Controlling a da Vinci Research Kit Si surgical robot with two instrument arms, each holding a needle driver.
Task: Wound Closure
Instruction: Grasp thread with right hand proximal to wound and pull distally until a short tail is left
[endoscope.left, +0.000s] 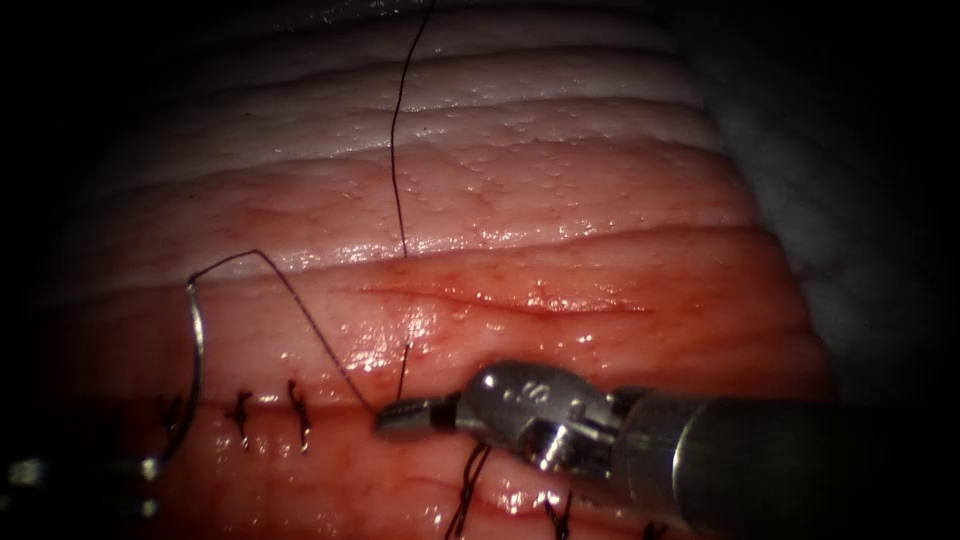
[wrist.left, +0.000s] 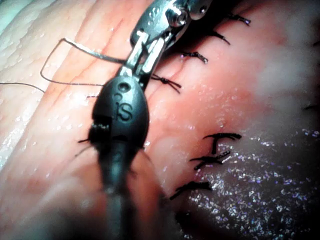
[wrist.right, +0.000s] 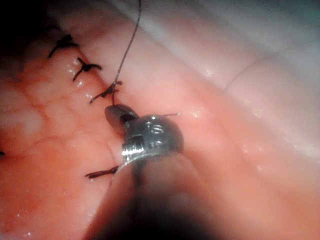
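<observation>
The needle (endoscope.left: 196, 345) stands at the far left of the endoscope view, a thin steel curve arching up clear of the tissue (endoscope.left: 560, 200), its lower end held in my left tool (endoscope.left: 150, 470), whose jaws are closed on it near that end; my left wrist view shows the same hold, with my left jaws clamped on the needle's shaft (wrist.left: 95, 55). The thread (endoscope.left: 300, 310) leaves the needle's upper end, bends over in a small hump and runs down to the right to my right tool (endoscope.left: 400, 417), which lies low over the cut with its jaws shut on the thread at their tip. A second strand climbs from just above those jaws, straight up across the pale ridges of the tissue and out of the top of the view. Along the cut I count three finished stitches (endoscope.left: 240, 408) between my two tools, and more dark knots below my right tool's wrist, partly covered by it. The tissue is wet and glossy, smeared with red fluid (endoscope.left: 420, 330) around the closed cut.
</observation>
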